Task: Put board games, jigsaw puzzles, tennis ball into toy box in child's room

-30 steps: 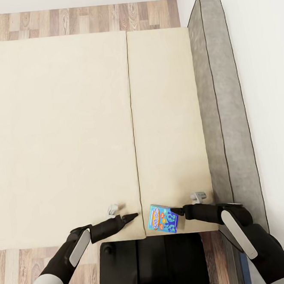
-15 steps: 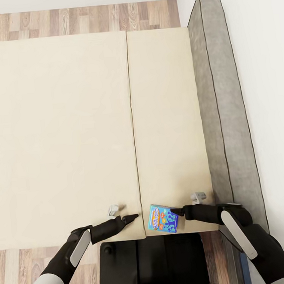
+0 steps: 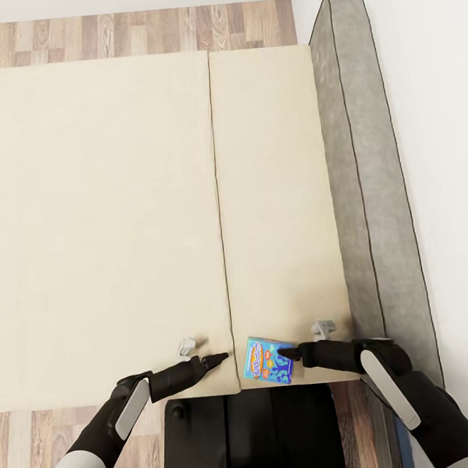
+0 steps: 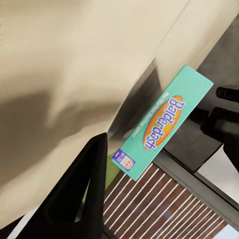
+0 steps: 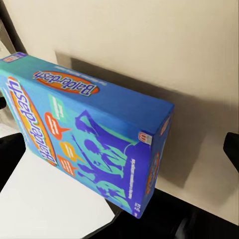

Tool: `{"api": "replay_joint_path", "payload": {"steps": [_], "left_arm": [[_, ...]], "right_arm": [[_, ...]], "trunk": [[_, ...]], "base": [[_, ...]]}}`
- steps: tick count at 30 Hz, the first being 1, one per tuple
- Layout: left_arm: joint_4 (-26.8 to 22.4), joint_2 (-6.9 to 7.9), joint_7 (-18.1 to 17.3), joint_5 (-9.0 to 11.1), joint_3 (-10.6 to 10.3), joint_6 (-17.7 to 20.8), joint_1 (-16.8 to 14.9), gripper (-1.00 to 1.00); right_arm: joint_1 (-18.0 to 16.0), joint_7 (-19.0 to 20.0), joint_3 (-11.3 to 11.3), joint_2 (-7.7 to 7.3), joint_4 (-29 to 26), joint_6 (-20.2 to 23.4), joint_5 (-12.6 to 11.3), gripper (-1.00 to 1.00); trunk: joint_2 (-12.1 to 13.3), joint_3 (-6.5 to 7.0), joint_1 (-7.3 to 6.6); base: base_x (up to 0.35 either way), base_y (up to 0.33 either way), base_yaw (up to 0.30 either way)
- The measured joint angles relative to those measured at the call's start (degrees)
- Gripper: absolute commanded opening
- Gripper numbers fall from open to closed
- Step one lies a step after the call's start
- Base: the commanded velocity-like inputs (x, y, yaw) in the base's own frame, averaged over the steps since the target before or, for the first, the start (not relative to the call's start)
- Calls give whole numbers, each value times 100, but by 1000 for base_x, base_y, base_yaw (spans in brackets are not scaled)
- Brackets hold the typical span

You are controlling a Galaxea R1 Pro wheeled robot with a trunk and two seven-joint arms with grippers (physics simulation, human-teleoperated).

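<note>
Head view, blue board game [image 3: 271,360] at bed [image 3: 119,223] edge, touching right gripper [image 3: 288,354], openness unclear.

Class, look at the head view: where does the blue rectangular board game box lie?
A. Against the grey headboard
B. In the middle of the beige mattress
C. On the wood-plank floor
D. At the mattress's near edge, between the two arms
D: the blue rectangular board game box sits at the beige mattress's near edge, between the left gripper and right gripper.

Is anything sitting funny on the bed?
Yes. The blue game box sits crooked at the very edge of the bed, partly sticking out past the mattress between the two arms. The right gripper is right up against its side.
</note>
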Motion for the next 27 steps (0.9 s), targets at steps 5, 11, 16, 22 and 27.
{"api": "replay_joint_path", "payload": {"steps": [5,11,16,22,27], "left_arm": [[3,0,0,-4,-1,-5,-1,100],[9,0,-5,-10,3,-96,-29,100],[32,5,4,-27,-7,-4,-78,100],[131,-6,-1,-49,-13,-33,-138,100],[203,-23,-4,-133,-10,-73,-193,100]], "right_arm": [[-4,6,52,17,15,-4,-11,100],[-10,14,88,55,23,-6,-23,100],[-14,16,97,84,24,-7,-26,100],[-18,19,106,109,23,-7,-34,100],[-22,21,110,121,23,-12,-36,100]], "trunk": [[0,0,0],[0,0,0],[1,0,-3],[0,0,-32],[0,0,-57]], "base": [[0,0,0],[0,0,0],[0,0,0],[0,0,0],[0,0,0]]}}
